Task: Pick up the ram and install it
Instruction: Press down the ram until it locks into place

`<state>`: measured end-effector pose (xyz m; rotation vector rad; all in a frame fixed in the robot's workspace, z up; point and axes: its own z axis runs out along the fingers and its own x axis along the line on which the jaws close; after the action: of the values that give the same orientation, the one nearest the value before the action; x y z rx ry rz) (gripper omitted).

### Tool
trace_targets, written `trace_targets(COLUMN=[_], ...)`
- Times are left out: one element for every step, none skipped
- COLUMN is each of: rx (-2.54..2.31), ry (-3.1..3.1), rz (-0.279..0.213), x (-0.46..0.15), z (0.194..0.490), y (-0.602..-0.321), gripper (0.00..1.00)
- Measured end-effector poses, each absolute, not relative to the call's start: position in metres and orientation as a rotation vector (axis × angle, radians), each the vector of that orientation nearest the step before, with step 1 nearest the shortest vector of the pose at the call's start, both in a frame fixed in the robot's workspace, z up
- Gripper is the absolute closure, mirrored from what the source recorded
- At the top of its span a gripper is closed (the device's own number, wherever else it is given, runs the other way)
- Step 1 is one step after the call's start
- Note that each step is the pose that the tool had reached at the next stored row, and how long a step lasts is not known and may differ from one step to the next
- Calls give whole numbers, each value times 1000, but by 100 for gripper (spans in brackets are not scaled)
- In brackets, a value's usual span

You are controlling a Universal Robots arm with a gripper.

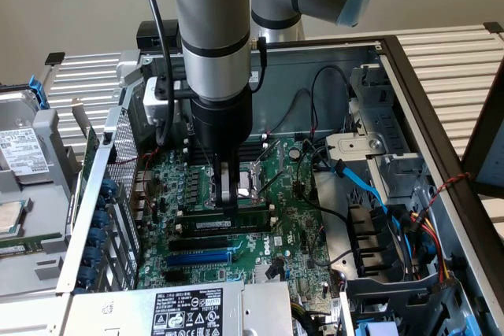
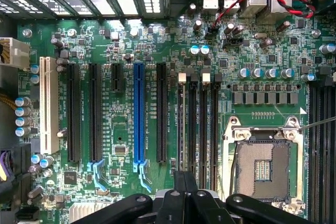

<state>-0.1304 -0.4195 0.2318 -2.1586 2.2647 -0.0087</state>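
One gripper (image 1: 228,194) hangs low over the motherboard (image 1: 291,218), fingers pinched tight together and holding nothing. The ram (image 1: 228,224) lies along a memory slot (image 2: 202,129) right under the fingertips. I think a straight, even push down seats it best.

My arm (image 1: 211,29) drops from the top centre of the exterior frame, grey wrist vertical, black cuff below it; the gripper (image 1: 228,198) points straight down at mid-frame, slightly left of centre; its fingers (image 1: 226,182) are pressed together with no gap between them; in the wrist view the gripper (image 2: 185,190) sits at bottom centre, black linkages spread to either side.
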Motion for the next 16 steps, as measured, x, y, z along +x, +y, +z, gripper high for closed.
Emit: trace_targets(rx=[-2159,-2159,-2159,-2159,-2159,-2159,-2159,-2159,-2159,-2159,-2159,-2159,-2158,-2159,-2159,-2159], ry=[2265,2265,2265,2265,2265,2265,2265,2265,2265,2265,2265,2265,2265,2265,2265,2265], rz=[-9,-9,-9,-9,-9,-9,-9,-9,-9,-9,-9,-9,-9,-9,-9,-9], x=[-130,-130,-130,-130,-130,-130,-130,-130,-130,-130,-130,-130,-130,-130,-130,-130], z=[231,231,231,231,231,231,231,231,231,231,231,231,231,231,230,230], y=[-420,-420,-420,-420,-420,-420,-420,-420,-420,-420,-420,-420,-420,-420,-420,-420], gripper=[89,89,89,89,89,89,89,89,89,89,89,89,89,89,89,89])
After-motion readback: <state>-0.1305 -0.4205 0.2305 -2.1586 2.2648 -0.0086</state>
